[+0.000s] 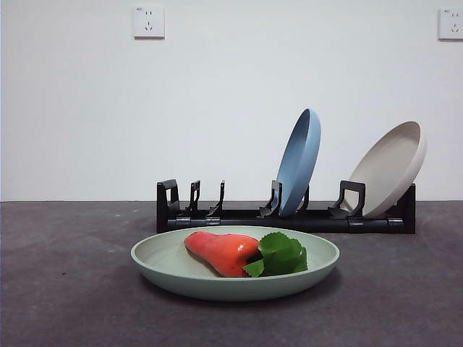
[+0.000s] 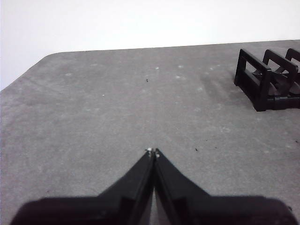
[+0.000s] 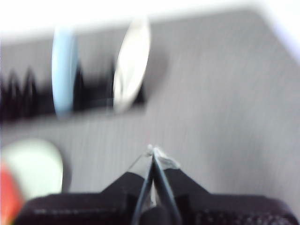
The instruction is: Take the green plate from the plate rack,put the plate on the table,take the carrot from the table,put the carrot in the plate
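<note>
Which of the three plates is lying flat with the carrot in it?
The green plate, flat on the table in front of the plate rack, holds the carrot. The blue plate and beige plate stand in the rack.

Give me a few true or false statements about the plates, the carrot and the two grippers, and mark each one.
1. The carrot lies in the green plate. True.
2. The green plate stands in the plate rack. False: it lies flat on the table, in front of the rack.
3. The blue plate and the beige plate stand in the rack. True.
4. The left gripper holds the carrot. False: its jaws are shut on nothing, over bare table.
5. The right gripper grips the beige plate. False: its jaws are shut and empty, away from the rack.
</note>
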